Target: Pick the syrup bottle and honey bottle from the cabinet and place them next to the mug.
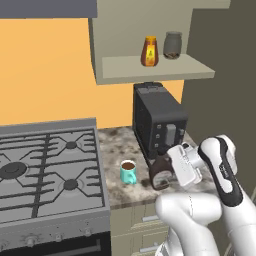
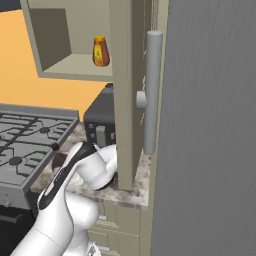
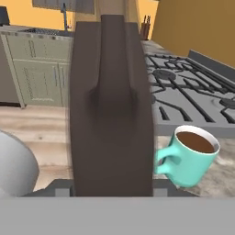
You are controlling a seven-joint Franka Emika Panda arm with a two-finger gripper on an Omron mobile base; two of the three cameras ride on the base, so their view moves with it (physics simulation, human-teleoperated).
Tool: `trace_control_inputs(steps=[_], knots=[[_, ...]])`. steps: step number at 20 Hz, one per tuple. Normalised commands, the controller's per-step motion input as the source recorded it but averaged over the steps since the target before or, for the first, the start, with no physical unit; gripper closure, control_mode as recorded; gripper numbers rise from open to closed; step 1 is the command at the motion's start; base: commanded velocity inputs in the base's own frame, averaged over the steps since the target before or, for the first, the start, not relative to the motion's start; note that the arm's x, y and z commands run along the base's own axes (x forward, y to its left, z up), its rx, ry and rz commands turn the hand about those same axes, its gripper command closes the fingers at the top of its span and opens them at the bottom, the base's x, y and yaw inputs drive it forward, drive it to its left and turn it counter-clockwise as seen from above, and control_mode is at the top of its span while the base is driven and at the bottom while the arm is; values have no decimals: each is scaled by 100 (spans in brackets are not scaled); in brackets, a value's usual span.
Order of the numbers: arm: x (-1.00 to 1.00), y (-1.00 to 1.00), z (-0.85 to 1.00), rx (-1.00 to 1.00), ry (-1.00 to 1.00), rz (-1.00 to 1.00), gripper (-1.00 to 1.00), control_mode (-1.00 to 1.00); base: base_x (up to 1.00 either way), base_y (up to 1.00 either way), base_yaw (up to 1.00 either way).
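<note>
The dark-brown syrup bottle (image 1: 160, 173) stands upright at the counter's front, just right of the teal mug (image 1: 128, 171) holding brown liquid. My gripper (image 1: 169, 166) is shut on the bottle from the right. In the hand view the syrup bottle (image 3: 112, 114) fills the centre between my gripper (image 3: 108, 189) tips, with the mug (image 3: 190, 156) close beside it. The orange honey bottle (image 1: 149, 51) stands on the cabinet shelf (image 1: 150, 71). From the right base view the honey bottle (image 2: 100, 51) sits inside the cabinet (image 2: 70, 67).
A grey glass jar (image 1: 172, 45) stands right of the honey bottle. A dark toaster (image 1: 157, 122) sits behind the mug. The gas stove (image 1: 47, 170) lies to the left. An open cabinet door with a long handle (image 2: 152, 92) rises on the right.
</note>
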Motion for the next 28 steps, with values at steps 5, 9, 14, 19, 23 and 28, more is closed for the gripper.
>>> trace_control_inputs(steps=[5, 9, 14, 19, 23, 28], knots=[[3, -25, -23, 0, 0, 0, 100, -100, 0, 0, 0], [17, -2, -19, 0, -4, 0, 100, -100, 0, 0, 0], [19, 0, -4, 3, -11, 0, 100, -100, 0, 0, 0], [17, 0, -2, 5, -12, 0, 100, -100, 0, 0, 0], [9, 4, -18, 6, -1, 0, 100, -100, 0, 0, 0], [12, 10, -6, 4, 0, 0, 100, -100, 0, 0, 0]])
